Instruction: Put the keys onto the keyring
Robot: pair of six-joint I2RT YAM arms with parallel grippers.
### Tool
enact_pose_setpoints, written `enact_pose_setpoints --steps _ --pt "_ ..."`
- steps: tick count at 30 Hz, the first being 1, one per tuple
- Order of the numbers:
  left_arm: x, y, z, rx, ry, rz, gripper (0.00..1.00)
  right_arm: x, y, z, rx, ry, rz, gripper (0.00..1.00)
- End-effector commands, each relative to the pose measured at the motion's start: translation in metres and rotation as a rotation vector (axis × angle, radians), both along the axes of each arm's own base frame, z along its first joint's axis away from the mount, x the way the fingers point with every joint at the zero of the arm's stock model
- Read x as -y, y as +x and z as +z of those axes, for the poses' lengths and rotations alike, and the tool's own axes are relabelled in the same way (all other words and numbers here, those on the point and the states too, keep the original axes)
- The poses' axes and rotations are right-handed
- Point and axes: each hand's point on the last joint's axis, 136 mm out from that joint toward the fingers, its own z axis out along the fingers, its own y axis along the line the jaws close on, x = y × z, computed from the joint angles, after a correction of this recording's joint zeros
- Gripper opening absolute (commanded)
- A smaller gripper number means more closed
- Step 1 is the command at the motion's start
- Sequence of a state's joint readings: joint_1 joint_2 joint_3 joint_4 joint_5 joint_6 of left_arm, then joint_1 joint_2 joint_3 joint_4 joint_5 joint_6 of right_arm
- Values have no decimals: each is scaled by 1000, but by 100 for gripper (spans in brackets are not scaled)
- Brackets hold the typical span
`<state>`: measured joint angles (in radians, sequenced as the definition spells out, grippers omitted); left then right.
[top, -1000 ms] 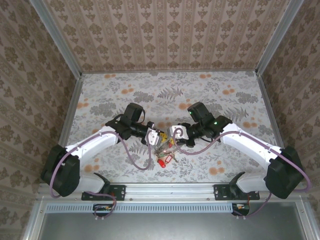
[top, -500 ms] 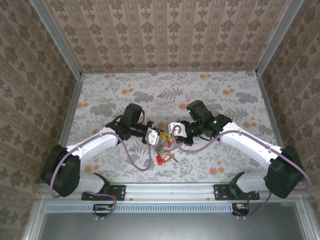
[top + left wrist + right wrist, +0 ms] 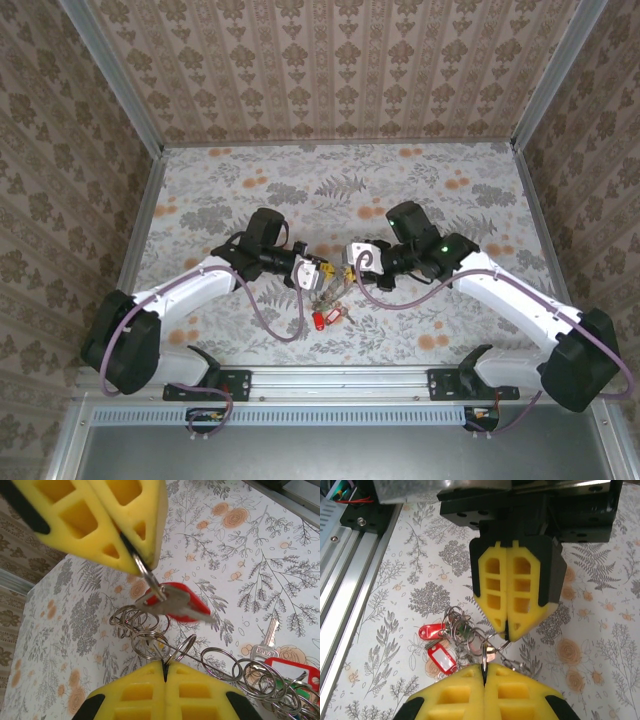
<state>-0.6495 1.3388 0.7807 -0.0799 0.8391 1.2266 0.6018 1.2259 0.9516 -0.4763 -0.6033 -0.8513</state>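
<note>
1. Floral-print worktop [image 3: 400, 190], patterned walls [image 3: 330, 70] around it.
2. Left end effector [image 3: 322, 272] fully closed, pinching a wire loop [image 3: 183, 649] of the ring tangle.
3. Keyring [image 3: 159, 639] just beside that loop, between both end effectors.
4. Keys [image 3: 328, 305] bunched with red tags, on the worktop under the fingertips.
5. Right end effector [image 3: 343, 268] fully closed on a small ring [image 3: 145, 572] that carries a red-headed key [image 3: 175, 602].

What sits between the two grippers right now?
Left wrist view: a red-headed key and a tangle of linked metal rings span the gap between the shut left gripper and shut right gripper.
</note>
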Motion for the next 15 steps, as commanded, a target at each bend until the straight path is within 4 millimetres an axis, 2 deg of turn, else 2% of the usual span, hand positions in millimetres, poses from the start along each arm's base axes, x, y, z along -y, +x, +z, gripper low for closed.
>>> enact_pose_setpoints --steps 1,15 --pt "1 -7 13 15 -35 -22 0 6 2 -7 -18 -20 -47 0" --pt "8 -7 19 -27 -87 -22 0 -14 21 -16 -91 -36 -102 0"
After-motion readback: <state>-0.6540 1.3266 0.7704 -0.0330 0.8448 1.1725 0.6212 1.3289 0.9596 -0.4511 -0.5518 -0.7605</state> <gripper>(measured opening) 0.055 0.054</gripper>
